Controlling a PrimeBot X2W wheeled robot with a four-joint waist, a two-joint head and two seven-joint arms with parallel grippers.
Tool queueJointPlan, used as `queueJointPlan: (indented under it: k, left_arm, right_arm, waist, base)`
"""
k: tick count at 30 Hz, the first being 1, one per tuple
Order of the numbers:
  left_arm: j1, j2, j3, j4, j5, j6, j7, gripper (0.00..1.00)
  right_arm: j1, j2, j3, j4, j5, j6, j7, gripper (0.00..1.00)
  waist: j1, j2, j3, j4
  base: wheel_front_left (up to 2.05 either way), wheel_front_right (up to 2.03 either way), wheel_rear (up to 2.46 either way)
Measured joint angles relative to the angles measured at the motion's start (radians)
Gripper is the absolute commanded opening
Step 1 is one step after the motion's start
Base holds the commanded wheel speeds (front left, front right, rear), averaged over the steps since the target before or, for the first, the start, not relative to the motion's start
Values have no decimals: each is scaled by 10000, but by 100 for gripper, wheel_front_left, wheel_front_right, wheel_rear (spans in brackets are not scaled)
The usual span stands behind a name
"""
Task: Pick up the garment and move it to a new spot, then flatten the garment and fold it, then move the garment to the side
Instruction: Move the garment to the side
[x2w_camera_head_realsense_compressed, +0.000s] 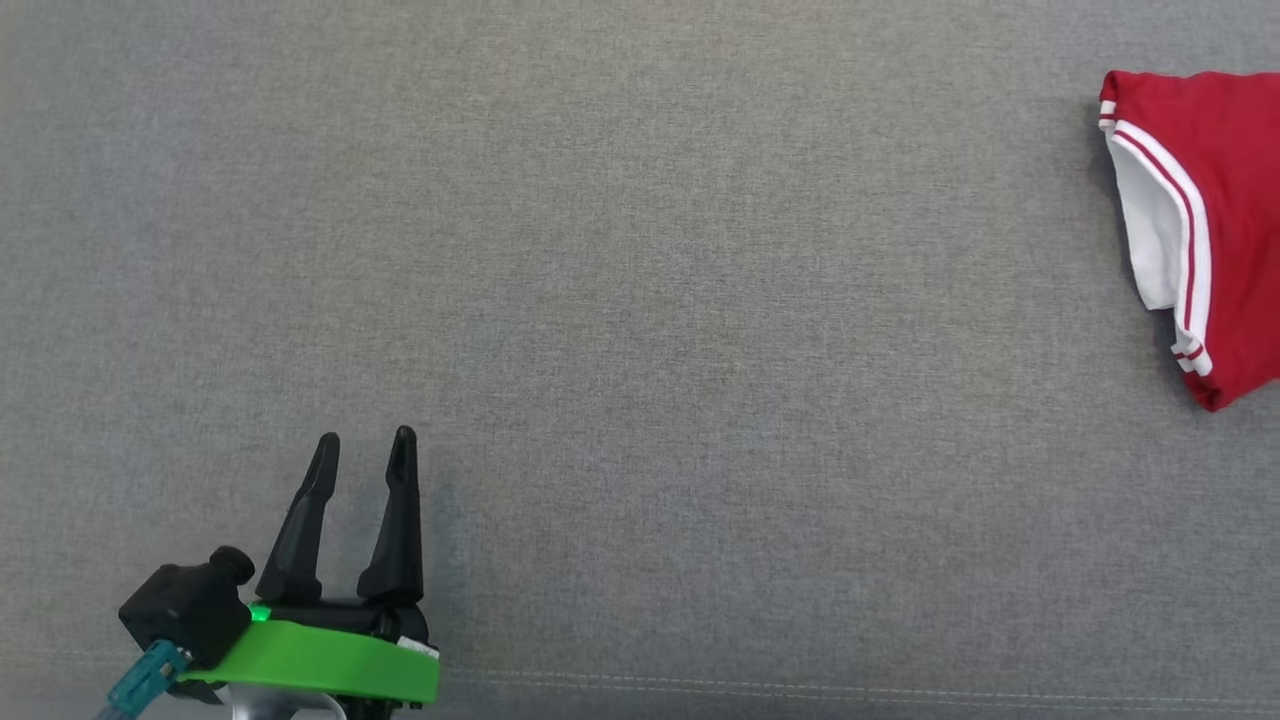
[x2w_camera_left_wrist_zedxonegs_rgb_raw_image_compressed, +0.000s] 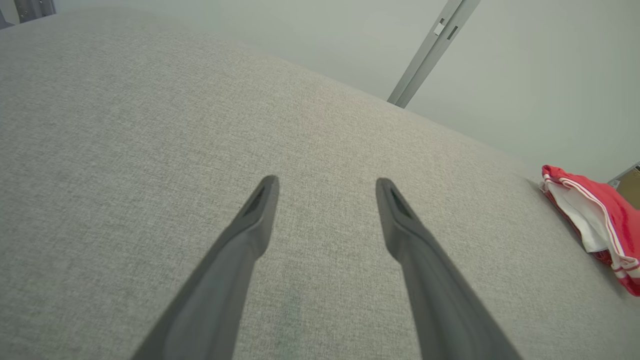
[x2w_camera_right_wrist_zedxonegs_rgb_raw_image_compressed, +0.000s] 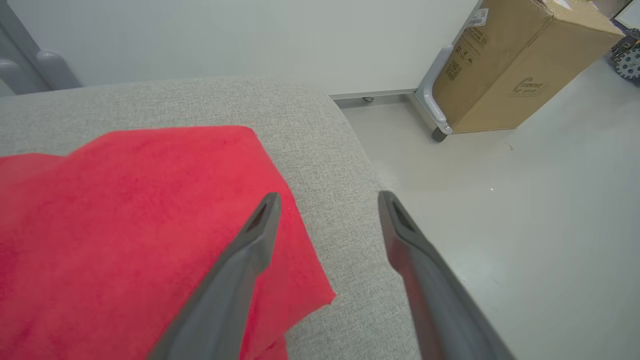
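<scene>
Left gripper (x2w_camera_head_realsense_compressed: 364, 437) at 7 o'clock in head view: fingers moderately spread, empty, over bare grey cushion (x2w_camera_head_realsense_compressed: 700, 300). Garment (x2w_camera_head_realsense_compressed: 1225, 200), red with white trim, lies at 3 o'clock edge, well apart from it. Right gripper (x2w_camera_right_wrist_zedxonegs_rgb_raw_image_compressed: 327, 196) equally parted, grips nothing; one finger (x2w_camera_right_wrist_zedxonegs_rgb_raw_image_compressed: 240, 260) crosses garment's corner, contact unclear. Box (x2w_camera_right_wrist_zedxonegs_rgb_raw_image_compressed: 510, 65) on floor, 1 o'clock in right wrist view.

Light: bright, even, diffuse; no glare.
Shadows: faint, soft, right of left gripper (x2w_camera_head_realsense_compressed: 366, 437) and along garment (x2w_camera_head_realsense_compressed: 1225, 200) edge.
Focus: head view sharp; wrist views softer near the bottom.
Distortion: grey surface (x2w_camera_left_wrist_zedxonegs_rgb_raw_image_compressed: 150, 125) bows in wrist views.
</scene>
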Motion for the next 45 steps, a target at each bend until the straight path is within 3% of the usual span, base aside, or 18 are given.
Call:
queueJointPlan:
  k: [8, 15, 20, 26, 34, 45]
  left_arm:
    - [-561, 2, -299, 182, 23, -272, -4, 100]
    - [-1152, -13, -485, 514, 148, -441, -6, 100]
    - [-1197, -67, -337, 846, 159, -370, -25, 100]
    - [-1197, -205, 140, 1315, 255, 8, -184, 100]
    - [-1183, -224, 188, 1657, 825, 234, -282, 100]
    - [-695, -207, 608, 2015, 1179, 357, -362, 100]
  right_arm:
    - [-687, 483, 219, -842, -428, 12, -849, 100]
    - [-773, 1440, 815, -1643, -895, 443, -1620, 100]
    - [-752, 2015, 1120, -1960, -1005, 639, -1875, 100]
    - [-222, 2890, 1308, -2355, -1020, 736, -2113, 100]
    - [1036, 3432, 1089, -3118, -1020, 495, -2266, 100]
    - [2660, 4516, -25, -5170, -1825, -2, -2290, 100]
  waist:
    - [0, 0, -456, -451]
    - [0, 0, -1130, -880]
    - [0, 0, -1562, -1159]
    - [0, 0, -2186, -1594]
    - [0, 0, -2898, -1894]
    - [0, 0, -3240, -1597]
  base:
    - [0, 0, 0]
    - [0, 0, 0]
    - [0, 0, 0]
    - [0, 0, 0]
    - [0, 0, 0]
    - [0, 0, 0]
